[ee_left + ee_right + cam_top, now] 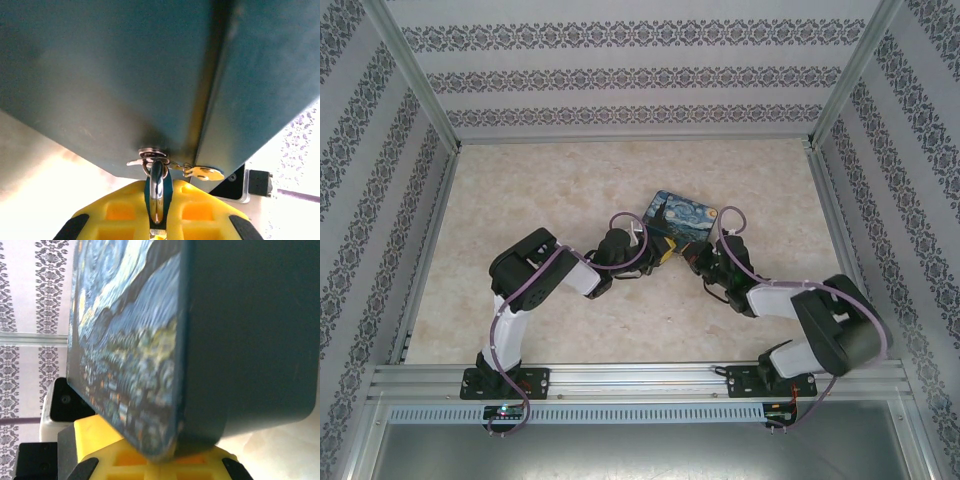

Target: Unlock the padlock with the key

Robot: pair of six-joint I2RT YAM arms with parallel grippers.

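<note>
1. On table (570, 180), centre: box (682, 214), just beyond both grippers.
2. At box's near-left corner: left gripper (663, 250); at its near edge, further right: right gripper (697, 262).
3. Between left gripper and box: padlock (156, 192); key (204, 173) just right of it, against box.

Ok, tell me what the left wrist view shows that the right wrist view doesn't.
Left wrist view adds: the padlock hanging from the box's metal latch and pinched in the left gripper, with a small key right beside the latch. Right wrist view adds: the painted starry-night lid, and the right gripper, shut below the box corner. Shared: the dark teal box, yellow fingers at the bottom edge, and patterned wallpaper behind.
</note>
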